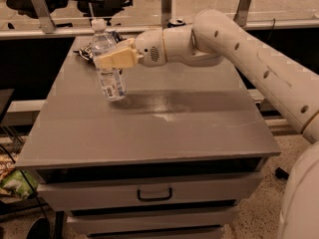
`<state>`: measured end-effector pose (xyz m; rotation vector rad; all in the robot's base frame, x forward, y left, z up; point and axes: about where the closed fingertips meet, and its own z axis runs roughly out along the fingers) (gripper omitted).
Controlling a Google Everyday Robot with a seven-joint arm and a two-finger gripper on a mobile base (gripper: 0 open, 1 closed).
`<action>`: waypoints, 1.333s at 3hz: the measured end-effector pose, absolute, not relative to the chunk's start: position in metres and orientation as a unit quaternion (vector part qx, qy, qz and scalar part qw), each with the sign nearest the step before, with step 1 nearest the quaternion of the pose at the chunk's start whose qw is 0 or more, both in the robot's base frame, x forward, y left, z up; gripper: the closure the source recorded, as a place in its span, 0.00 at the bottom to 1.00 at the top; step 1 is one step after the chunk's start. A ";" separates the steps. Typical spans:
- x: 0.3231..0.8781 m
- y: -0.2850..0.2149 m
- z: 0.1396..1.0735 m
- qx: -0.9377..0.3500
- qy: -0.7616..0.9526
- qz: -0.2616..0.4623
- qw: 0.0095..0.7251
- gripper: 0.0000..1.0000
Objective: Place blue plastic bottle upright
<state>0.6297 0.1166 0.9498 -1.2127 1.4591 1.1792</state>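
Observation:
The blue plastic bottle (109,68) is clear with a white cap and a white label with blue print. It stands nearly upright, tilted slightly left at the top, with its base on or just above the grey table (149,128) at the left middle. My gripper (110,59) reaches in from the right and is shut on the bottle's upper body with its tan fingers (119,58). The white arm (239,49) stretches to the right edge of the view.
A dark drink can (176,22) stands at the table's back edge behind the wrist. A dark crinkled bag (85,51) lies at the back left behind the bottle. The table has drawers (154,193) below. Rails and chairs stand behind.

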 end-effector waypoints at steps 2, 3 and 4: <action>0.628 0.111 0.945 -0.501 0.572 0.451 0.467 0.82; 0.627 0.108 0.943 -0.502 0.567 0.444 0.479 0.58; 0.626 0.105 0.940 -0.498 0.563 0.442 0.488 0.35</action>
